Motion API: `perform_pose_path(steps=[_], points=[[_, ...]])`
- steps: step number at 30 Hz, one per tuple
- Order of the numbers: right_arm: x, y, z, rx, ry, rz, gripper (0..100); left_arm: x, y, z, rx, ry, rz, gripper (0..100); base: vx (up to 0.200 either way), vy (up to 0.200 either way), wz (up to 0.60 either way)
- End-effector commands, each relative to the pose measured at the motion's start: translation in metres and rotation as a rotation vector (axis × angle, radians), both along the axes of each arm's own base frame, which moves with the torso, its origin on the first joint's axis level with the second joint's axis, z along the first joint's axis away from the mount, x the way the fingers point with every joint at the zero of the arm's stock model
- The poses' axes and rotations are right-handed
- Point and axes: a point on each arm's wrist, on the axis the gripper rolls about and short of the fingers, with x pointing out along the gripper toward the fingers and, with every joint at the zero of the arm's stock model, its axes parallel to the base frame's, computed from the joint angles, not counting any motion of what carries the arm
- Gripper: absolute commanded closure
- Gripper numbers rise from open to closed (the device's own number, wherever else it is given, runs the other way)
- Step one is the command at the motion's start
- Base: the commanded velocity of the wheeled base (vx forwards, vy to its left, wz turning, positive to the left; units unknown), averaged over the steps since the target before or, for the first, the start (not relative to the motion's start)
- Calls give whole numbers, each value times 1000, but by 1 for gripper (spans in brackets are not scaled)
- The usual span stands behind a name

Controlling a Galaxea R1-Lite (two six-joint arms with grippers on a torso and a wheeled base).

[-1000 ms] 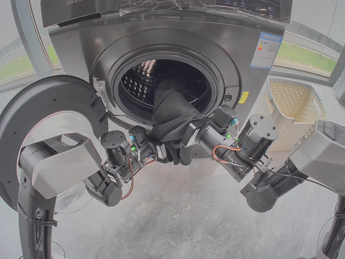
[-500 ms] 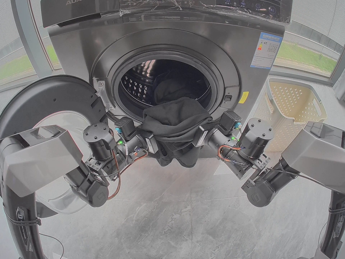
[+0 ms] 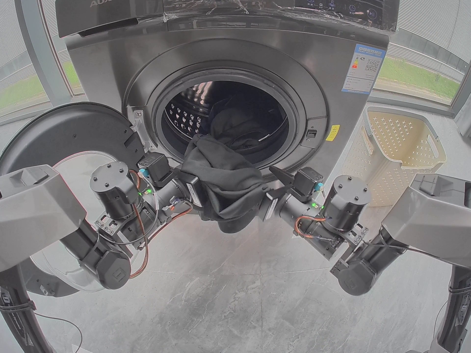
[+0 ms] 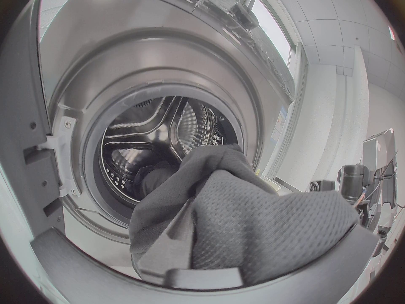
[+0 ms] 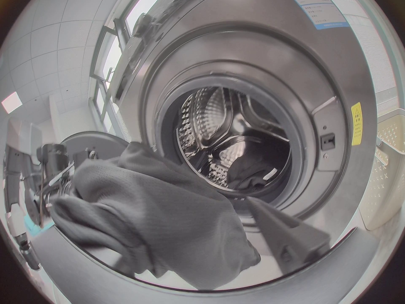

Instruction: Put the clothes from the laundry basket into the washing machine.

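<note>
Left gripper was clamped on a dark garment, its fingers mostly buried in the cloth. The left wrist view showed one finger as a dark bar under the mesh folds. The right gripper stood wide and gripped nothing. One of its fingers pointed free toward the washer, and the other was hidden behind the hanging cloth.

By count there were two grippers, two garments, one washer, one door, one basket and two stickers.

The held garment hung bunched outside the drum, in front of the lower left of the opening, with its bottom dangling above the floor between the two grippers. Its top overlapped the rim of the opening in the head view, but whether it touched the rim could not be told.

The second garment, also dark, lay inside the drum toward the back. A pale strip showed on it, and its outline was hard to make out in the shadow.

The door stood swung open on the robot's left, its lower part hidden behind the left arm. The cream basket stood on the floor just right of the washer, its near corner cut off by the right arm.

A blue-edged sticker sat high on the washer's front. A yellow sticker sat beside the opening.
</note>
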Motion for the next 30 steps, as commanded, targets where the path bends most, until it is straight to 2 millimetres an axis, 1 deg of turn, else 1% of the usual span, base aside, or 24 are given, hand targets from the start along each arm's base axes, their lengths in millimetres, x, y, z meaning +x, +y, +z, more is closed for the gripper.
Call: perform_pose_path(steps=[1, 2, 3, 4, 5, 7, 9, 12, 14, 20, 24, 26, 28, 29, 30], points=[[-70, -12, -12, -126, 84, 207, 0, -47, 17, 25, -11, -16, -16, 100, 0, 0, 0], [-79, -13, -15, -140, 104, 232, 0, -54, 20, 26, -7, -11, -22, 100, 0, 0, 0], [-96, -16, -20, -170, 138, 268, 0, -64, 23, 26, -3, -3, -29, 100, 0, 0, 0], [-96, -16, -20, -170, 138, 268, 0, -64, 23, 26, -3, -3, -29, 100, 0, 0, 0], [-112, -23, -26, -200, 179, 292, 0, -78, 29, 25, 4, 13, -37, 100, 0, 0, 0], [-115, -30, -26, -208, 191, 291, 0, -82, 30, 26, -5, 18, -55, 100, 0, 0, 0], [-116, -33, -23, -203, 183, 290, 0, -84, 31, 26, -9, 24, -63, 100, 0, 0, 0], [-120, -37, -14, -185, 166, 294, 0, -81, 30, 24, -9, 33, -59, 100, 0, 0, 0], [-126, -39, -15, -195, 173, 306, 0, -80, 30, 21, -10, 49, -59, 100, 0, 0, 0], [-124, -47, -13, -193, 168, 290, 0, -80, 32, 19, -33, 78, -59, 100, 0, 0, 0], [-112, -63, -14, -199, 176, 212, 0, -80, 41, 18, -29, 81, -32, 100, 0, 0, 0], [-107, -72, -9, -190, 164, 176, 0, -81, 43, 17, -25, 85, -22, 100, 0, 0, 0], [-107, -74, -4, -177, 147, 171, 0, -81, 44, 16, -23, 88, -14, 100, 0, 0, 0], [-107, -75, 2, -161, 131, 169, 0, -81, 45, 14, -18, 94, -9, 100, 0, 0, 0], [-107, -75, 2, -161, 131, 169, 0, -81, 45, 14, -18, 94, -9, 100, 0, 0, 0]])
